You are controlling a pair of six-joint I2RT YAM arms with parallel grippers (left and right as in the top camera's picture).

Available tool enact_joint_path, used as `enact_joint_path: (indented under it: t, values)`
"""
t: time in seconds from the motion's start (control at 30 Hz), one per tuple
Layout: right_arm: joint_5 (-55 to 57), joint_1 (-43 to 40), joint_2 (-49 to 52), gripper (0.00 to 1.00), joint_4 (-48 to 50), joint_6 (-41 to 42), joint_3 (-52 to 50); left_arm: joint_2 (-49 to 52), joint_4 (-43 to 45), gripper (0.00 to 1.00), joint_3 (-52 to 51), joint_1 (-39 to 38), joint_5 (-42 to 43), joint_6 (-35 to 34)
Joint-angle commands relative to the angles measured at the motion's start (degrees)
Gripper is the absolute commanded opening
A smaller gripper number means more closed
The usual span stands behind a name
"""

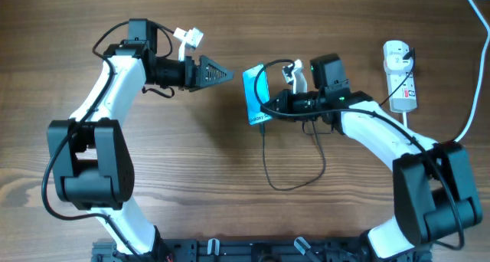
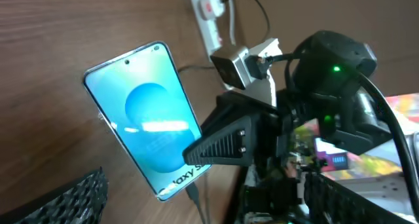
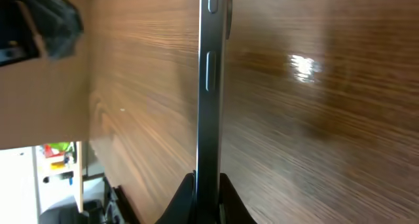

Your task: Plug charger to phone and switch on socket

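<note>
Where the right tool (image 3: pixel 209 192) is clamped on the phone (image 1: pixel 256 93), the handset is held in the air above the middle of the worktop (image 1: pixel 191 162), its teal screen turned toward the left arm. Its long axis runs from the far side to the near side, slightly tilted, with the dark text end nearest the robot. The charger (image 1: pixel 269 174) meets that near end, and its cable loops over the worktop. The left tool (image 1: pixel 218 73) hovers near the screen, fingers apart, holding nothing. The socket (image 1: pixel 400 78) lies well apart at the right.
</note>
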Motion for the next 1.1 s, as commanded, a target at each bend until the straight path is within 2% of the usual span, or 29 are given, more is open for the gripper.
enact_joint_path:
  t: [0.0,0.13,0.27,0.37,0.5,0.63,0.8,0.87,1.07]
  values:
    - [1.2,1.7,3.5,0.04,0.4,-0.3,0.4,-1.0,1.1,1.0,0.1,0.2,-8.7,0.3]
    - [1.2,4.6,8.7,0.04,2.5,1.2,0.4,-1.0,0.9,1.0,0.1,0.2,-15.3,0.3]
    - [1.2,5.1,12.0,0.04,5.7,4.0,0.4,-1.0,0.9,1.0,0.1,0.1,-15.4,0.3]
    - [5.4,5.3,13.4,0.04,6.7,3.9,0.4,-1.0,0.9,1.0,0.1,0.1,-15.4,0.3]
    - [5.7,5.3,13.8,0.06,6.8,2.7,0.4,-1.0,0.9,1.0,0.1,0.1,-15.5,0.3]
    - [8.4,5.3,13.8,0.23,8.4,2.4,0.4,-1.0,0.9,1.0,0.1,0.1,-15.9,0.3]
    - [10.6,5.3,13.8,0.26,8.5,2.4,0.4,-1.0,0.9,1.0,0.1,0.1,-24.6,0.3]
    - [10.6,5.3,13.8,0.36,8.0,2.4,0.4,-1.0,0.9,1.0,0.1,0.1,-28.7,0.3]
    - [19.1,5.2,12.3,0.43,6.8,1.9,0.4,-1.0,0.9,1.0,0.1,0.1,-36.5,0.3]
